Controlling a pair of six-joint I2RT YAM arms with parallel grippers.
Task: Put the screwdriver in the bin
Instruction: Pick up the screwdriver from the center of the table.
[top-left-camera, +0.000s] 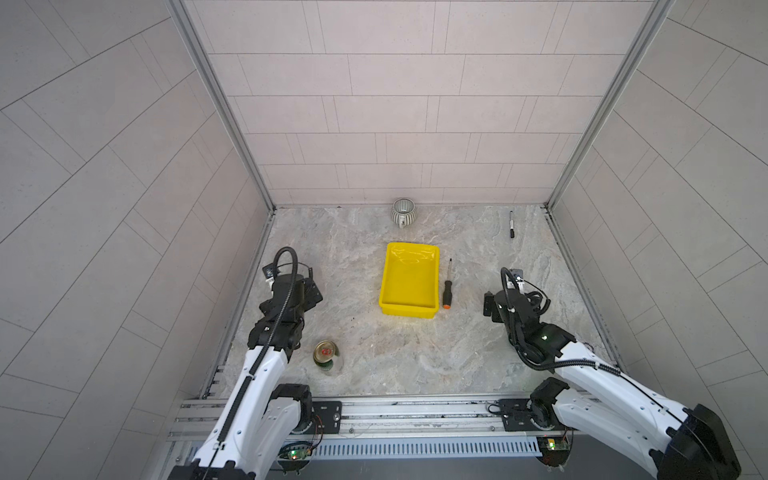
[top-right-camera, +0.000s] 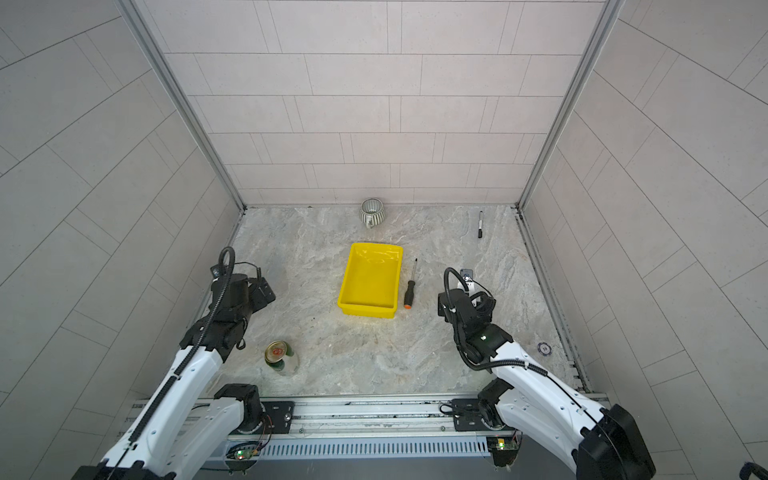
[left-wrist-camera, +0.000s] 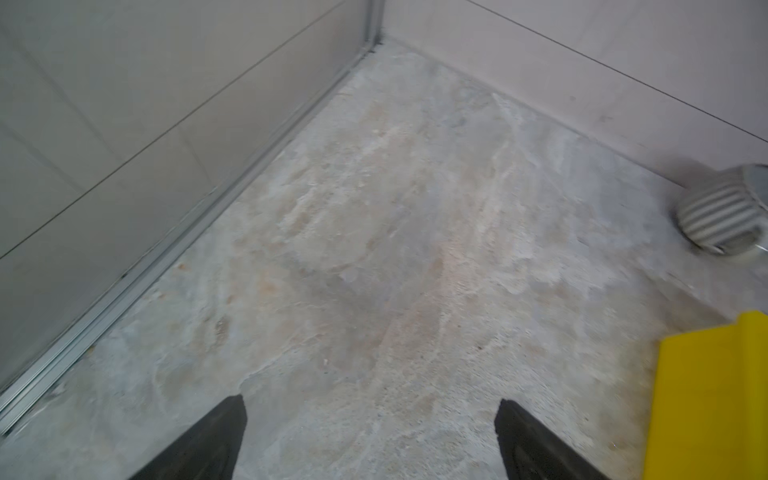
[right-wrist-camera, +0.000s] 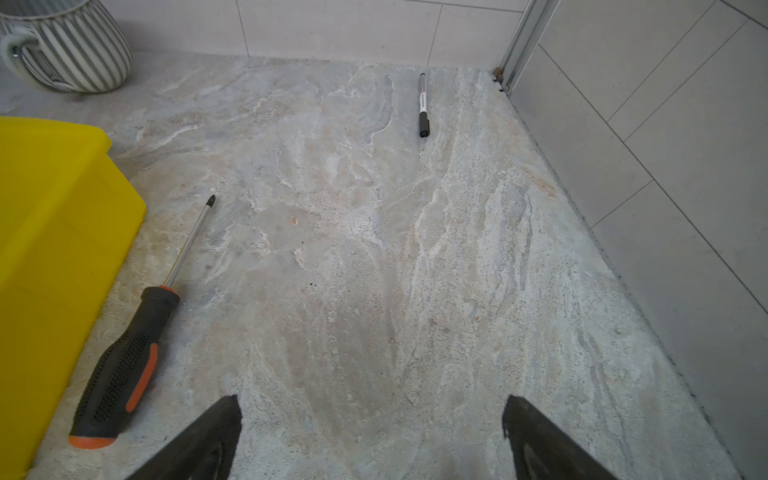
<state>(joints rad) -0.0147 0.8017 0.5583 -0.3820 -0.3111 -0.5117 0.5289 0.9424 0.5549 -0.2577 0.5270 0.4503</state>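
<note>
- Slim black-handled, orange-capped screwdriver lies just right of the shallow yellow plastic bin.
- The right gripper and left gripper: jaws apart, empty.

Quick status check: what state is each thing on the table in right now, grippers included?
bin: upright, empty.
screwdriver: lying flat beside bin, ungripped.
mug: upright, by back wall.
marker: capped, lying flat.
jar: upright, lid on.
left gripper: open, empty.
right gripper: open, empty.

Lab cell: robot arms on rail
</note>
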